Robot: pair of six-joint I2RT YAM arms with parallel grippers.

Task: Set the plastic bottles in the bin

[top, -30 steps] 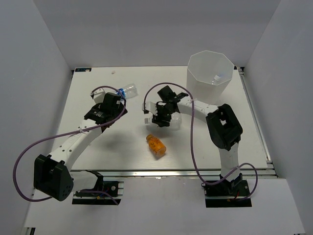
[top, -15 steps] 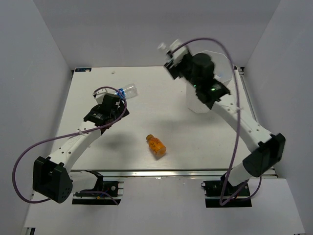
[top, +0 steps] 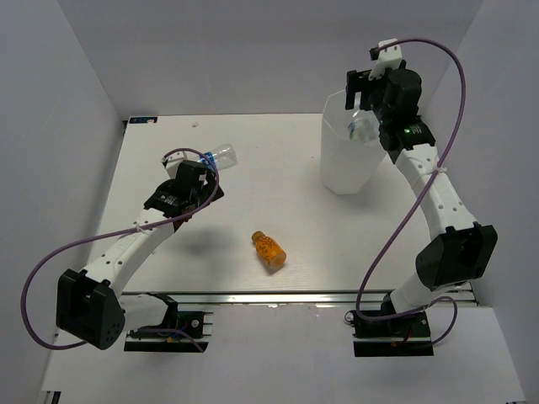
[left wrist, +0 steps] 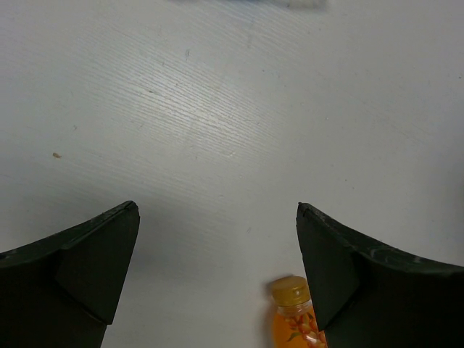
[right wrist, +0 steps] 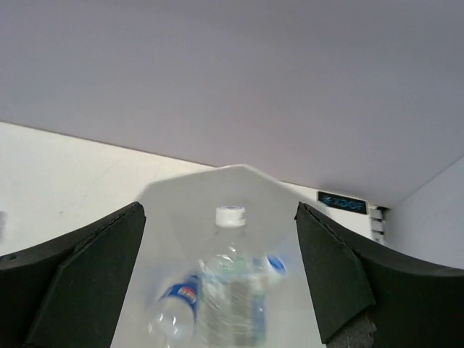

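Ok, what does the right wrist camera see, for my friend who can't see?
A clear bottle with a white cap is between the right gripper's wide-open fingers, touching neither, right over the white bin. A blue-labelled bottle already lies inside the bin, and a grey wall stands behind.

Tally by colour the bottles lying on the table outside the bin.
Clear bottle with blue label: 1
Orange bottle: 1
Total: 2
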